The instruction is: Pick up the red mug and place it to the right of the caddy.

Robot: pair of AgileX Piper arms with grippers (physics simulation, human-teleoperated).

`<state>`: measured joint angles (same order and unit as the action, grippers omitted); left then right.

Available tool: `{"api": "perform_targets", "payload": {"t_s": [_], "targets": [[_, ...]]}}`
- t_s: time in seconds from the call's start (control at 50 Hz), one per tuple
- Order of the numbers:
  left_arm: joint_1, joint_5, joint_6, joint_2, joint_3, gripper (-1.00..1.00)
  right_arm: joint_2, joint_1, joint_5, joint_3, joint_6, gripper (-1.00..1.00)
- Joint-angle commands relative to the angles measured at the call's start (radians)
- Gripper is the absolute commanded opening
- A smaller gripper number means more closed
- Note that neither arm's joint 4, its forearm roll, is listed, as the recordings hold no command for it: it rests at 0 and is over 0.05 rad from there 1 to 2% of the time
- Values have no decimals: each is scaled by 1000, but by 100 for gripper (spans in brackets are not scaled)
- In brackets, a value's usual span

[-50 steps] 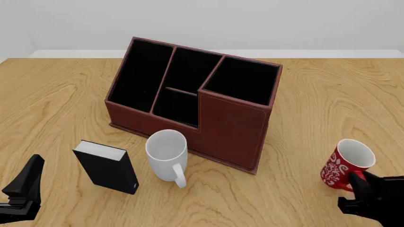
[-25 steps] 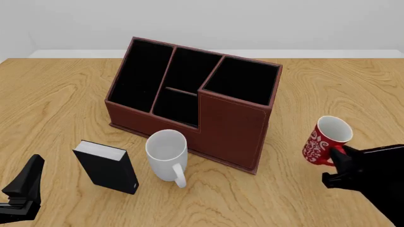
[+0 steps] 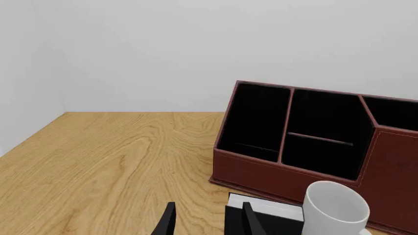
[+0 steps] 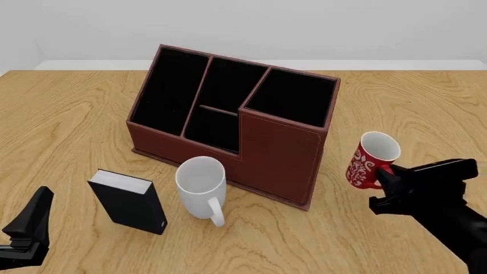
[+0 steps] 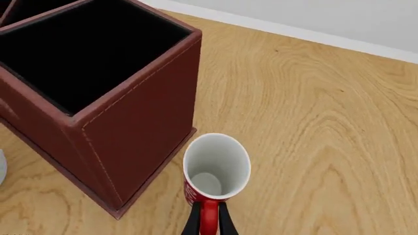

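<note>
The red mug (image 4: pixel 369 160) with its white floral pattern hangs tilted above the table, just right of the caddy (image 4: pixel 236 120), a large reddish-brown organiser with black compartments. My right gripper (image 4: pixel 386 184) is shut on the mug's red handle. In the right wrist view the red mug (image 5: pixel 216 171) shows its white inside beside the caddy's tall corner (image 5: pixel 130 122), and the right gripper (image 5: pixel 208 221) pinches the handle. My left gripper (image 4: pixel 31 228) rests low at the front left, away from the mug, and in the left wrist view its fingers (image 3: pixel 168 223) stand apart with nothing between them.
A plain white mug (image 4: pixel 203 187) stands in front of the caddy, handle toward me. A small black book-like box (image 4: pixel 129 201) stands left of it. Bare wooden table (image 4: pixel 411 108) lies right of the caddy.
The right gripper has carried the red mug up, left and away from me, from the table's front right to just beside the caddy. The left arm has not moved.
</note>
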<state>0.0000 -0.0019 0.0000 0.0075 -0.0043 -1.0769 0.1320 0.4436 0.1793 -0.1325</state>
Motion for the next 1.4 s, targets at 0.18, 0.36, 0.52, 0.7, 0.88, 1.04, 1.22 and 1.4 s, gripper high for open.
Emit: {"api": "perform_targets", "payload": {"t_s": [0.18, 0.36, 0.52, 0.7, 0.88, 1.04, 1.22, 1.4], "targets": [[0, 0, 0, 0, 0, 100, -75, 34, 75, -1, 31, -100], [0, 0, 0, 0, 0, 100, -110, 35, 114, -20, 35, -100], [0, 0, 0, 0, 0, 100, -138, 39, 135, -22, 35, -100], [0, 0, 0, 0, 0, 100, -149, 47, 140, -24, 37, -100], [0, 0, 0, 0, 0, 100, -186, 50, 180, -36, 43, -100], [0, 0, 0, 0, 0, 100, -217, 51, 212, -46, 46, -100], [0, 0, 0, 0, 0, 100, -235, 51, 226, -50, 48, -100], [0, 0, 0, 0, 0, 100, -252, 49, 239, -52, 48, -100]]}}
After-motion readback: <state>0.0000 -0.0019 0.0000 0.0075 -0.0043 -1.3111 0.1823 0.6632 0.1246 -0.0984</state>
